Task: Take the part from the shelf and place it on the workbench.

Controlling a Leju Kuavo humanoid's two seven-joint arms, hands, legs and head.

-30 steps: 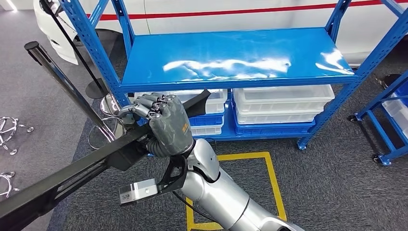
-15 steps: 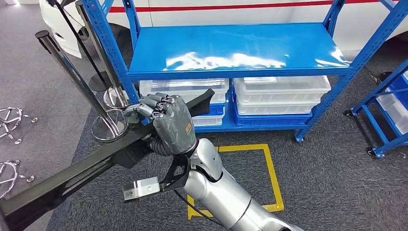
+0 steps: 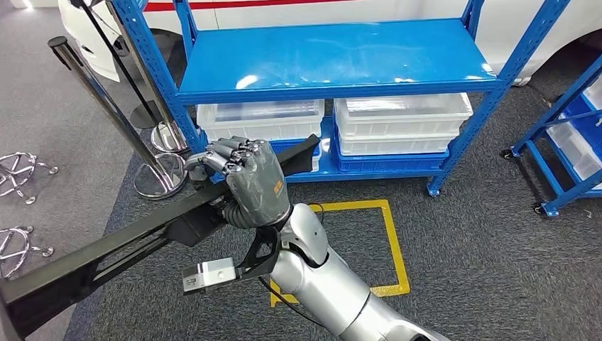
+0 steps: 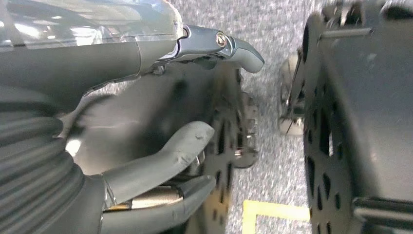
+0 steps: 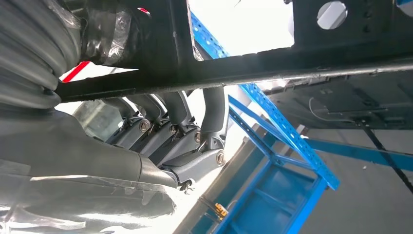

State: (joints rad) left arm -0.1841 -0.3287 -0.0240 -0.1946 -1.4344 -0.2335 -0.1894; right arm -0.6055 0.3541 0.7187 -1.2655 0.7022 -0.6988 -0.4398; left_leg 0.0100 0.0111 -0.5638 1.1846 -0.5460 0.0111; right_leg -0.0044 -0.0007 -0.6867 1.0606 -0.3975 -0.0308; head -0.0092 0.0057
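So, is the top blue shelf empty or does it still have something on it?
Empty. The top blue shelf shows only bare blue surface with glare; the long black part is gripped by the right robot hand.

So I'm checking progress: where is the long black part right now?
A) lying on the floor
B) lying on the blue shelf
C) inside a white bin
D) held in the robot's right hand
D: the right hand is wrapped around the long black part, clear of the bare blue shelf.
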